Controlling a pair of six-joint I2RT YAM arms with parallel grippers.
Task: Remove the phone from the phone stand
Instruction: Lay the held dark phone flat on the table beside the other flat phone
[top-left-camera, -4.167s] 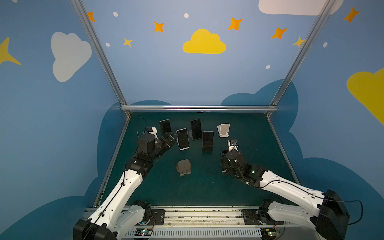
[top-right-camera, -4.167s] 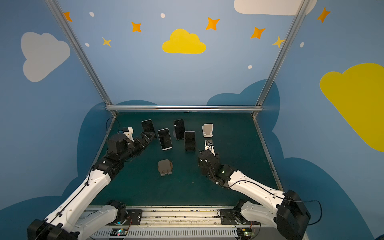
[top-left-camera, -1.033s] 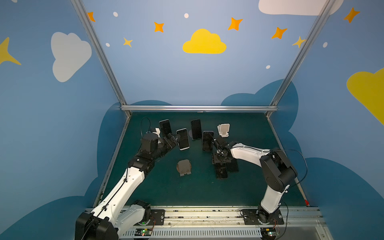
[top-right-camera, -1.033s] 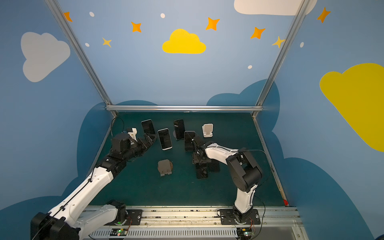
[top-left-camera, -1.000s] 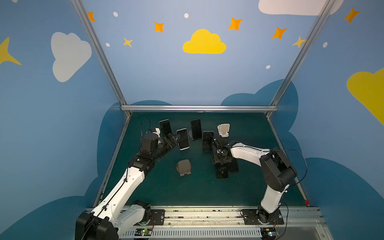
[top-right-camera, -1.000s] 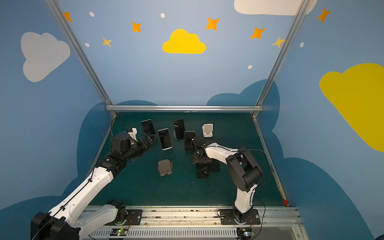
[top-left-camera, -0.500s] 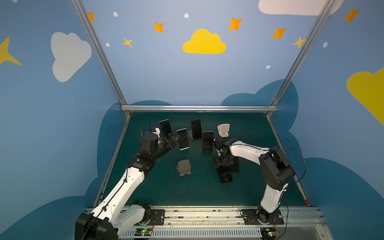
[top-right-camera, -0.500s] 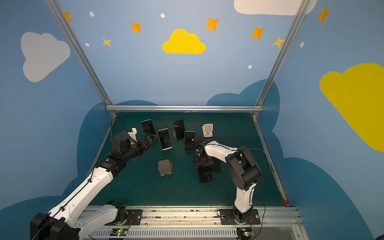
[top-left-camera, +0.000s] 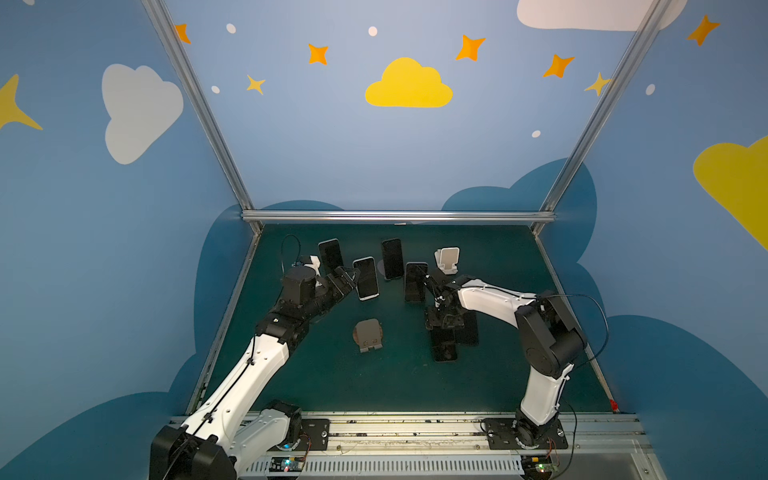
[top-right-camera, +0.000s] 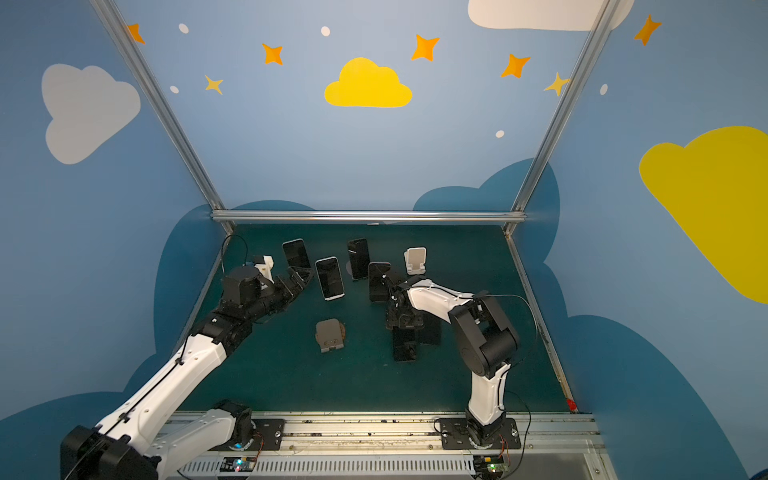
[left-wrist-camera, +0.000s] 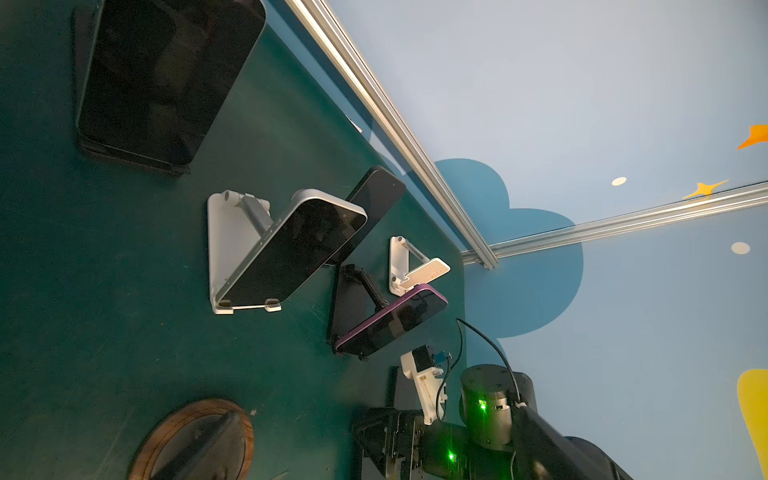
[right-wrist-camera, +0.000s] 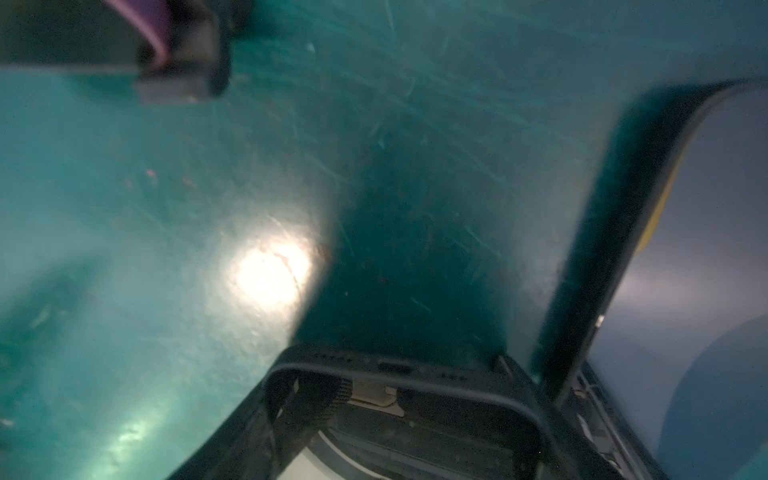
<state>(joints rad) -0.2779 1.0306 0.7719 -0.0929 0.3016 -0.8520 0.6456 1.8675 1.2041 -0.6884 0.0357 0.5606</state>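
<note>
My right gripper (top-left-camera: 444, 321) is shut on the end of a dark phone (top-left-camera: 444, 347), low over the green mat; in the right wrist view the phone (right-wrist-camera: 399, 368) sits between the jaws. I cannot tell whether it touches the mat. Beside it a second phone (top-left-camera: 467, 329) lies flat. An empty wooden phone stand (top-left-camera: 368, 336) and an empty white stand (top-left-camera: 448, 259) are in both top views. My left gripper (top-left-camera: 345, 277) is open, holds nothing, and hovers just left of a white-framed phone (top-left-camera: 365, 278) on its white stand (left-wrist-camera: 226, 249).
Three more phones lean on stands at the back: a black one (top-left-camera: 330, 255), another black one (top-left-camera: 392, 258) and a purple-edged one (top-left-camera: 415, 281). The metal frame rail (top-left-camera: 395, 216) bounds the mat's far edge. Open mat (top-left-camera: 374, 386) lies toward the front.
The right gripper has kept its phone at about the same spot over the mat. The left arm has stayed where it was, jaws still open.
</note>
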